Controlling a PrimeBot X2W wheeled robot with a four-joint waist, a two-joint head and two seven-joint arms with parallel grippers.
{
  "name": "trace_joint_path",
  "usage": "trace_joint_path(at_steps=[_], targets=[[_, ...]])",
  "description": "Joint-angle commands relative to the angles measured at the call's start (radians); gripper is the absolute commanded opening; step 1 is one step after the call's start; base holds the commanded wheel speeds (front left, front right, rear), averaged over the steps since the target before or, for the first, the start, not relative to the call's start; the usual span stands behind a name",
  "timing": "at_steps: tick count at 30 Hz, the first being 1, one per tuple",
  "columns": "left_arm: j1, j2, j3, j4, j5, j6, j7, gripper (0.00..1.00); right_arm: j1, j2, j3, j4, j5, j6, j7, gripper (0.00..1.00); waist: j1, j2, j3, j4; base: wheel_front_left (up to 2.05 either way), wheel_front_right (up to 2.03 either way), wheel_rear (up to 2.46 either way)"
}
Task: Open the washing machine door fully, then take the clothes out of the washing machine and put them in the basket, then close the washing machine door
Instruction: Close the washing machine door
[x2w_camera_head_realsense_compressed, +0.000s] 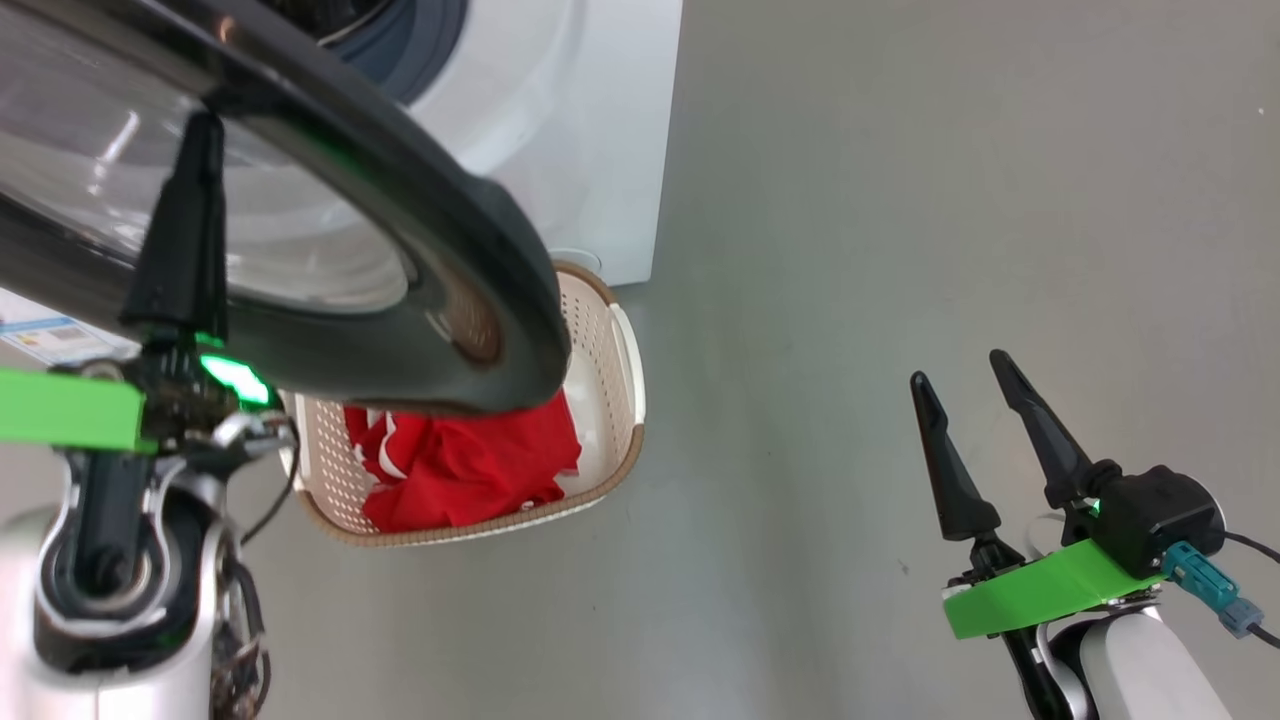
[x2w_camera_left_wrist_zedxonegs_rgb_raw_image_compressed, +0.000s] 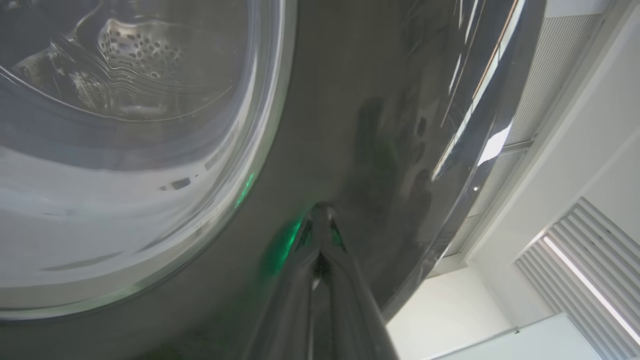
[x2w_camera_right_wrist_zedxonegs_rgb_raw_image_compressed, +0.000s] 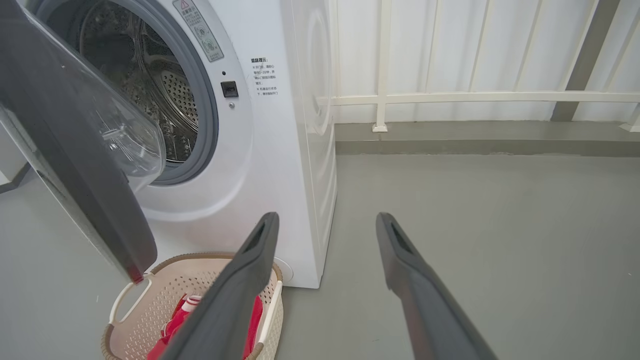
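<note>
While clothes (x2w_camera_head_realsense_compressed: 470, 465) lie in the basket (x2w_camera_head_realsense_compressed: 612, 345), the clenched left gripper (x2w_camera_left_wrist_zedxonegs_rgb_raw_image_compressed: 320, 212) touches the washing machine door (x2w_camera_left_wrist_zedxonegs_rgb_raw_image_compressed: 360, 75); right gripper (x2w_camera_right_wrist_zedxonegs_rgb_raw_image_compressed: 327, 220) hangs released.

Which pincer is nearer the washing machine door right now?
Left. The left pincer, shut, has its tips against the door, on its black ring; the right pincer stands open, well off to the side.

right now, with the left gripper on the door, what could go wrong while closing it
The shut left gripper seems to meet the glossy door ring with its tips only, so it may slide off the smooth surface. The door's lower edge hangs just above the basket of clothes, close to its handle; the swing might clip or nudge the basket.
</note>
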Motion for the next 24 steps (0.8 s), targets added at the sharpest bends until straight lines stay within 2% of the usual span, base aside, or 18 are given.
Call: trace_joint_path(at_steps=[1, 9, 24], targets=[[-0.038, 0.017, 0.019, -0.019, 0.017, -0.014, -0.004, 0.00, -0.028, -0.001, 0.016, -0.028, 0.005, 0.003, -0.006, 1.00, 0.0000, -0.0001, 0.013, -0.004, 0.00, 0.00, 0.00], [-0.163, 0.015, -0.017, 0.086, 0.023, -0.050, -0.023, 0.00, -0.043, -0.001, 0.013, -0.031, 0.004, 0.003, -0.006, 1.00, 0.0000, -0.0001, 0.055, -0.012, 0.00, 0.00, 0.00], [-0.360, 0.022, -0.011, 0.271, 0.033, -0.112, -0.057, 0.00, -0.063, -0.001, 0.018, -0.037, -0.007, 0.003, -0.006, 1.00, 0.0000, -0.0001, 0.112, -0.023, 0.00, 0.00, 0.00]])
